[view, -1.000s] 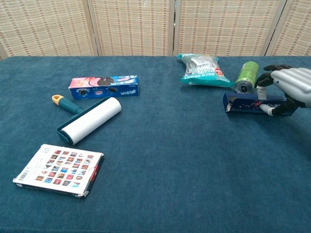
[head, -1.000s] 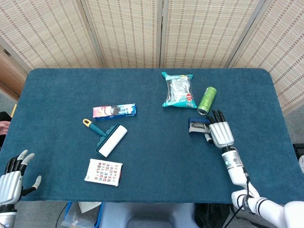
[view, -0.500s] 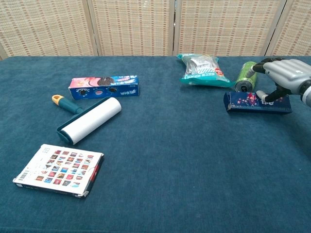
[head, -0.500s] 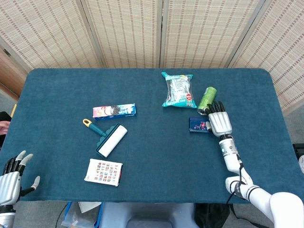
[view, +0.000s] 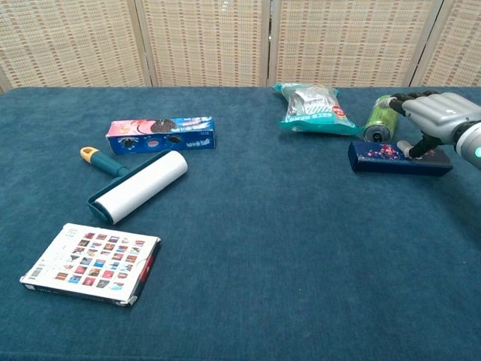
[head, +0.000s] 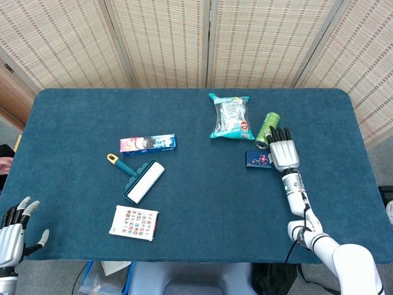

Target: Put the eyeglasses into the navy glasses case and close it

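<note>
The left hand (head: 13,222) hangs off the desk's (head: 196,209) near-left corner, fingers spread and holding nothing, well apart from the work. At far right the navy glasses case (view: 398,159) lies flat and looks closed, long axis left-right, beside the green can (view: 382,118). The right hand (view: 434,118) sits directly over its right end, a fingertip pressing the lid, gripping nothing.

We can't see the eyeglasses at all; the navy glasses case (view: 399,159) looks closed, so whatever's inside is hidden. Our right hand (view: 434,120) covers the case's far right end, and the chest view's edge cuts off its wrist. Our left hand (head: 13,228) is chopped by the head view's bottom-left corner. The print on the snack bag (head: 230,115) is too tiny to read.
</note>
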Controlling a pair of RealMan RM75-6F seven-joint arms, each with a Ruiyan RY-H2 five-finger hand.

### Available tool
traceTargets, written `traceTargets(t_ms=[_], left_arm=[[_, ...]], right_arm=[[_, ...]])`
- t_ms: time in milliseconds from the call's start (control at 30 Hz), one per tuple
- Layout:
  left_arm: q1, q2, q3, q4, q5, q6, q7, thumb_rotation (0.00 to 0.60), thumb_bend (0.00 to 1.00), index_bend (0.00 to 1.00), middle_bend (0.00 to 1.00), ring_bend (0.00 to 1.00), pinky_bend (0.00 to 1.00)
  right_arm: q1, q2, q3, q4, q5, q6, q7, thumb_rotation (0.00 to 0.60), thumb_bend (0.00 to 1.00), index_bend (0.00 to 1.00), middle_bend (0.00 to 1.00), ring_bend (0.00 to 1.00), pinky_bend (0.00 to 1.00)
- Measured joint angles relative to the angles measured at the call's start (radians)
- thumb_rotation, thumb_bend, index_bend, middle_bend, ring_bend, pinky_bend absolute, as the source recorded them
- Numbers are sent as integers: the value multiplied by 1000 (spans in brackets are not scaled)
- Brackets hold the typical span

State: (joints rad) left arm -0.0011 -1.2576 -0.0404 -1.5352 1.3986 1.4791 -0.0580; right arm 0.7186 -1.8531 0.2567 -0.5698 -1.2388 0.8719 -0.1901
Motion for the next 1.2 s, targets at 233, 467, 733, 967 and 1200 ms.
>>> traceTargets(t_ms=[233, 467, 733, 967, 1200], left_arm=[[-1, 4, -5, -5, 1, 4, 3, 600, 331, 141, 53, 63, 0], [-6, 8, -8, -15, 9, 4, 9, 600, 331, 141, 53, 64, 0], [-8, 10, -7, -27, 16, 7, 23, 600, 331, 141, 52, 63, 0], [-4, 12, -4, -31, 13, 8, 27, 600, 331, 141, 53, 63, 0], [-2, 13, -2, -28, 7, 3, 24, 600, 331, 141, 53, 63, 0]], right_arm=[[6, -8, 1, 18, -2, 7, 38, 600, 452, 24, 22, 0, 0], [-28, 64, -12, -107, -38, 93, 96, 600, 436, 24, 30, 0, 0], [-74, 240, -39, -416, -47, 102, 65, 600, 168, 139, 36, 0, 0], [-82, 339, -57, -579, 17, 45, -102, 600, 109, 210, 34, 0, 0], [-48, 323, -60, -552, 115, -15, -234, 600, 109, 210, 19, 0, 0]])
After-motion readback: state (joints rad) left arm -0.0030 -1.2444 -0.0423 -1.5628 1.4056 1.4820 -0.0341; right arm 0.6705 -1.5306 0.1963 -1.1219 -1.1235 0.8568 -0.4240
